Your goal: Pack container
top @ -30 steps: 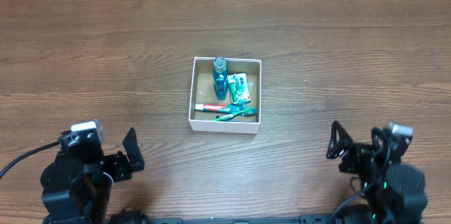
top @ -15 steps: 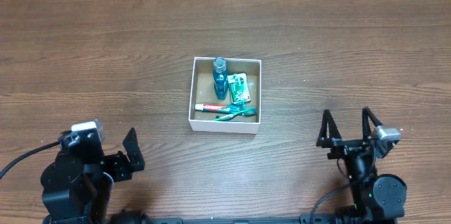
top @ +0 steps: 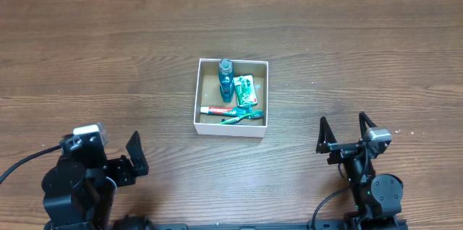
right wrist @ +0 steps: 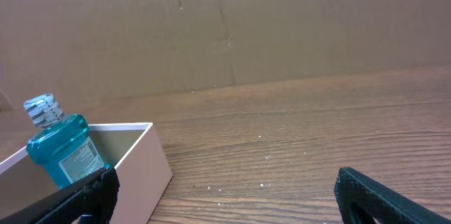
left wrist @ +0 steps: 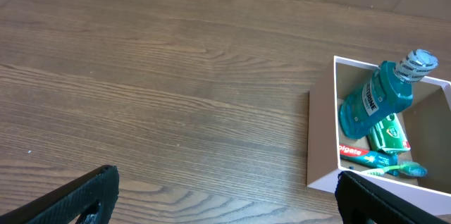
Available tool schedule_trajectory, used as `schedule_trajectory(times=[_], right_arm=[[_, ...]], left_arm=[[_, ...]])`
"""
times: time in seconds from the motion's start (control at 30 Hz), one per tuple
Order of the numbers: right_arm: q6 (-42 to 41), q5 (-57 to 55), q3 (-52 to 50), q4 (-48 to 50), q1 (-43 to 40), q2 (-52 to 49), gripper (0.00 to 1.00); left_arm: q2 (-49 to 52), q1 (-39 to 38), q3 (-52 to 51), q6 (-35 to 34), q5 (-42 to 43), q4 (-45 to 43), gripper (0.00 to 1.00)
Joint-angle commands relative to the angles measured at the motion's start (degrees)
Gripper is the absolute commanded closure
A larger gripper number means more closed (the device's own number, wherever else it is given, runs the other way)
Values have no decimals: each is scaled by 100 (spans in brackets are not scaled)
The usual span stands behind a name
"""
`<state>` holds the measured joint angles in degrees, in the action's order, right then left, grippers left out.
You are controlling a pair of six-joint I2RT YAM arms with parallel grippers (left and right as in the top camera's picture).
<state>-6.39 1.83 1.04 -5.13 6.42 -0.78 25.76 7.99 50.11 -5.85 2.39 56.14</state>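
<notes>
The container (top: 230, 126), a square white box with a brown inside, sits at the table's middle. In it lie a blue mouthwash bottle (top: 226, 80), a green packet (top: 246, 90), a red-and-white toothpaste tube (top: 215, 111) and a green toothbrush (top: 242, 118). The container also shows in the left wrist view (left wrist: 320, 143) and the right wrist view (right wrist: 144, 164), with the bottle (left wrist: 377, 97) (right wrist: 60, 146) inside. My left gripper (top: 134, 155) is open and empty at the near left. My right gripper (top: 343, 132) is open and empty at the near right.
The wooden table (top: 108, 56) stretches around the box. A brown cardboard wall (right wrist: 225, 27) stands behind the table's far edge.
My right arm has swung left and turned toward the box, its fingers now pointing up the table. The left arm and the box's contents have not moved.
</notes>
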Motion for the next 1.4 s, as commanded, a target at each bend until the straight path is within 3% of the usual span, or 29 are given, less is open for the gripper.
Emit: schedule_trajectory(times=[0.0, 0.77, 0.9, 1.07, 1.13, 1.37], right_arm=[[46, 83, -57, 50, -4, 61, 0], [46, 83, -57, 50, -4, 61, 0], [46, 83, -57, 50, -4, 61, 0], [44, 83, -57, 50, -4, 61, 0], [44, 83, -57, 50, -4, 61, 0], [46, 83, -57, 50, -4, 61, 0]], left_arm=[[-39, 13, -37, -57, 59, -17, 0], [-68, -11, -46, -35, 17, 221, 0], [-321, -225, -592, -35, 107, 66, 0], [-1294, -544, -2146, -37, 175, -1408, 0], [-1915, -710, -3047, -4, 197, -2509, 0], [-2470, -883, -4439, 470, 197, -4924, 0]])
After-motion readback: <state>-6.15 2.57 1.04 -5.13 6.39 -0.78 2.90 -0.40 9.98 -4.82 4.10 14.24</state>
